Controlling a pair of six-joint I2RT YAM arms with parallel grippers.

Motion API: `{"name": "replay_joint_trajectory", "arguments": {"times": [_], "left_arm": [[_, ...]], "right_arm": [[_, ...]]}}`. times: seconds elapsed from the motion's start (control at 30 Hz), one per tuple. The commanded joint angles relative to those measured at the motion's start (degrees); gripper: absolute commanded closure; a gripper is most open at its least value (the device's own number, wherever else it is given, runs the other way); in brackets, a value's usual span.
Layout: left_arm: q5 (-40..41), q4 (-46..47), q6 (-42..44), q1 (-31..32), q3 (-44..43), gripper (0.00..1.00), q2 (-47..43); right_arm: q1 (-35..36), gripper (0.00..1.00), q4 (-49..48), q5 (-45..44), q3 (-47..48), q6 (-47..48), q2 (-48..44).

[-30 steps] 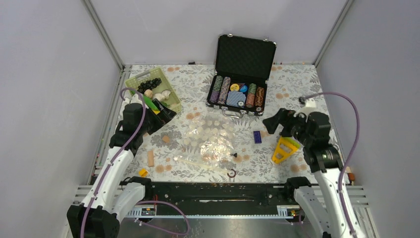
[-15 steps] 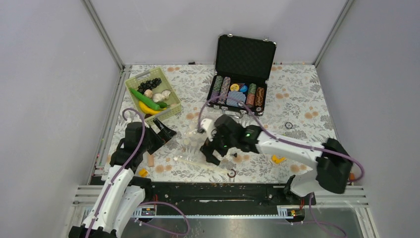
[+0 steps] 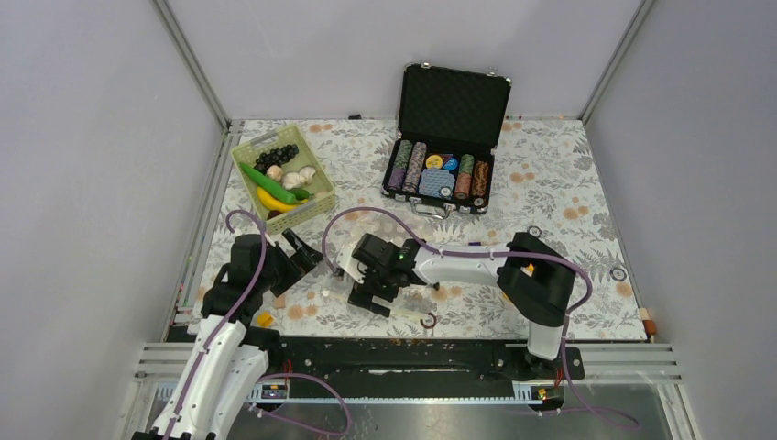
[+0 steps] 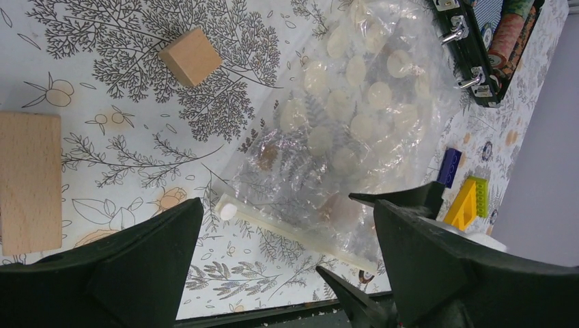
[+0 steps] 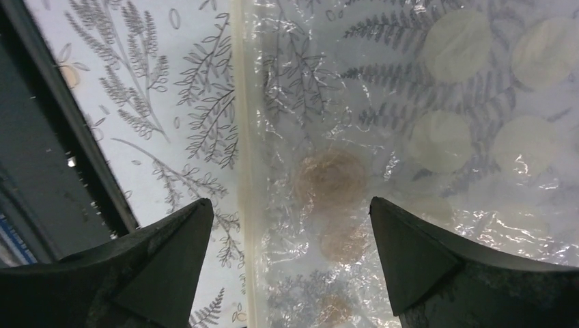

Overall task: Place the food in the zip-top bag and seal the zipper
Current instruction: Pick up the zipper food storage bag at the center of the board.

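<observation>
The zip-top bag [image 4: 355, 116] lies flat on the floral table, clear and crinkly with cream dots. Its zipper [image 4: 293, 232] is a pale strip along the near edge with a white slider at its left end. My left gripper [image 4: 287, 205] hovers open just left of the bag. My right gripper [image 5: 290, 205] stands open low over the bag, with the zipper [image 5: 240, 137] between its fingers. From above, the right gripper [image 3: 359, 289] covers most of the bag. The food [image 3: 279, 179] lies in the green basket [image 3: 316, 209]: grapes, garlic bulbs, banana and green pieces.
An open black poker chip case [image 3: 440, 174] stands at the back. Two wooden blocks [image 4: 190, 56] [image 4: 29, 181] lie left of the bag. A blue block [image 4: 448, 167] and a yellow triangular tool [image 4: 466, 203] lie beyond it. A black ring [image 3: 429, 320] sits near the front rail.
My right arm has swung from the right side across the table and come down over the bag. My left gripper has drawn back from the basket toward the bag's left side.
</observation>
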State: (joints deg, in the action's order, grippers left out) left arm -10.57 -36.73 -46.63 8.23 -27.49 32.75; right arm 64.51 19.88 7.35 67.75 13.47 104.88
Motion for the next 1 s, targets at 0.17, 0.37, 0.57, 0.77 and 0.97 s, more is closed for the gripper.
{"name": "replay_joint_trajectory", "arguments": {"times": [0.17,0.37,0.57,0.77,0.97], "left_arm": [[-0.63,-0.25,-0.30,0.12,-0.23,0.01,-1.39],[-0.34,-1.08,-0.69,0.11,-0.21,0.01,-1.81],[-1.80,-1.29,-0.74,0.12,-0.02,0.01,-2.92],[-5.39,-2.33,0.43,0.12,-1.14,0.01,-6.47],[-9.80,-4.56,1.88,0.12,-4.51,0.01,-12.22]], "right_arm": [[0.35,0.11,0.48,-5.07,2.36,1.19,2.63],[0.41,0.32,-0.54,-5.90,0.81,0.99,3.00],[0.35,0.77,-1.74,-5.82,2.13,-2.91,2.26],[0.36,1.00,-4.24,-7.79,2.58,-11.99,-2.89],[0.06,1.00,-4.35,-16.32,1.85,-22.26,-14.07]]}}
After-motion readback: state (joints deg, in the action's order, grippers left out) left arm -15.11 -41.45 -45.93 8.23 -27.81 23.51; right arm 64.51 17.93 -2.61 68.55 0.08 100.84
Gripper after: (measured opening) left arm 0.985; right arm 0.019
